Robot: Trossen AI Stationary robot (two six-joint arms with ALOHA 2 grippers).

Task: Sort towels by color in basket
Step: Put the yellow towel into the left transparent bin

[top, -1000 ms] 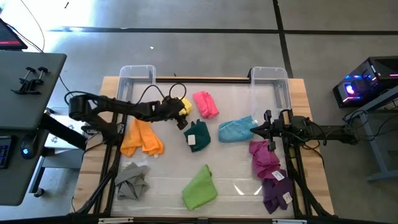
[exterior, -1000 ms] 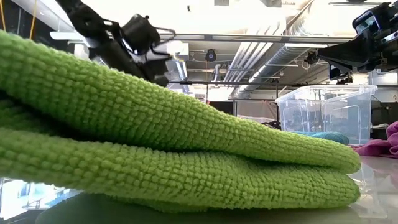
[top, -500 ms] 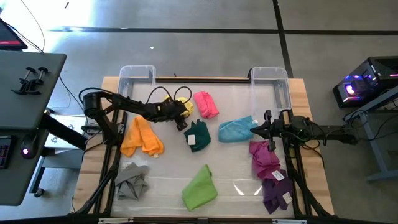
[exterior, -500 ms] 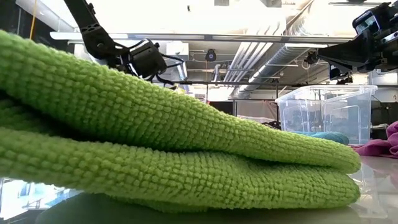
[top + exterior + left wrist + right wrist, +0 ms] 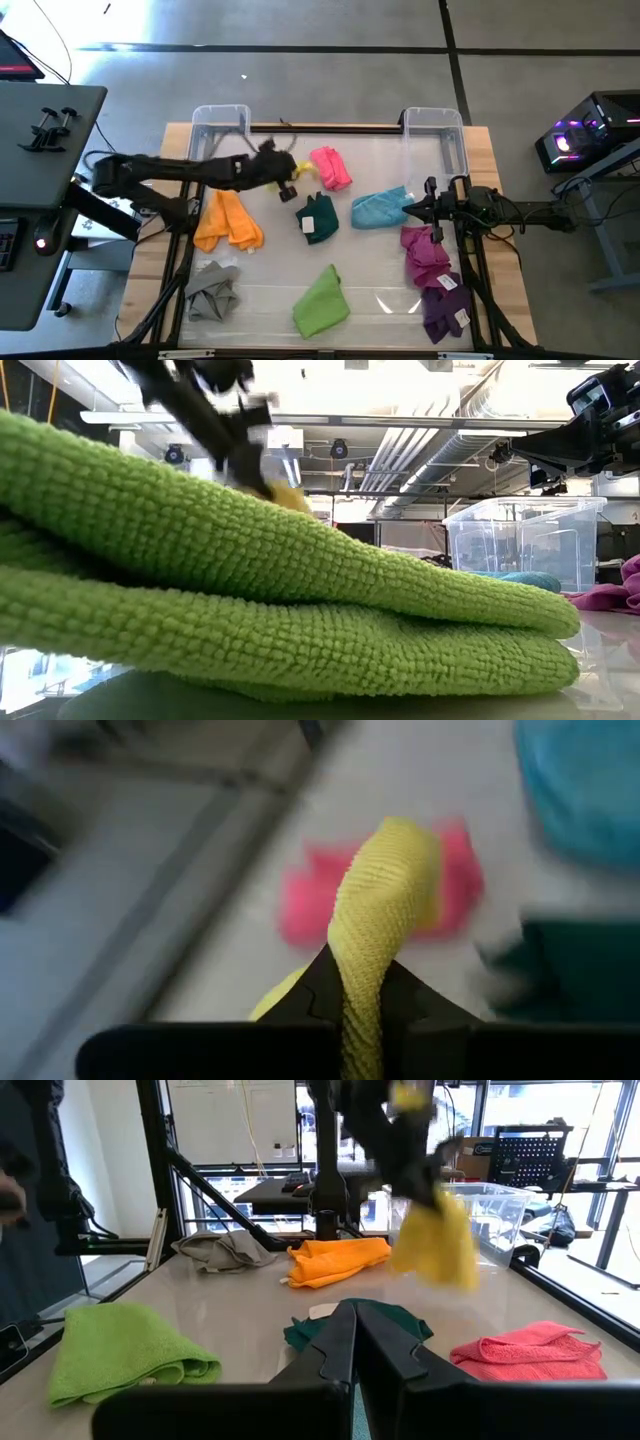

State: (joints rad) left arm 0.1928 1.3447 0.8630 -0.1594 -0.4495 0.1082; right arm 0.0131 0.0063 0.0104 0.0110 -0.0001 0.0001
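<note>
While my left tool (image 5: 288, 180) hangs over the far middle of the surface (image 5: 370, 290), its fingers are clamped on the yellow towel (image 5: 380, 910), which my left wrist view shows pinched between them. From the right wrist view that towel (image 5: 436, 1240) dangles clear above the surface, apart from everything below it. The pink towel (image 5: 331, 167) lies just beside the left tool on the far side, and the dark green towel (image 5: 318, 217) sits near it toward the front. An orange towel (image 5: 227, 221) lies left of centre, with a grey towel (image 5: 212, 291) in the front left corner. The lime green towel (image 5: 321, 301) is at front centre and fills most of my low view (image 5: 250, 590). A light blue towel (image 5: 378, 208) rests right of centre. My right tool (image 5: 411, 209) sits at that towel's right edge; its fingers look pressed together with nothing between them. A magenta towel (image 5: 426, 255) and a purple towel (image 5: 446, 306) lie along the right side. Two clear bins stand at the far edge, one left (image 5: 219, 122) and one right (image 5: 436, 135).
</note>
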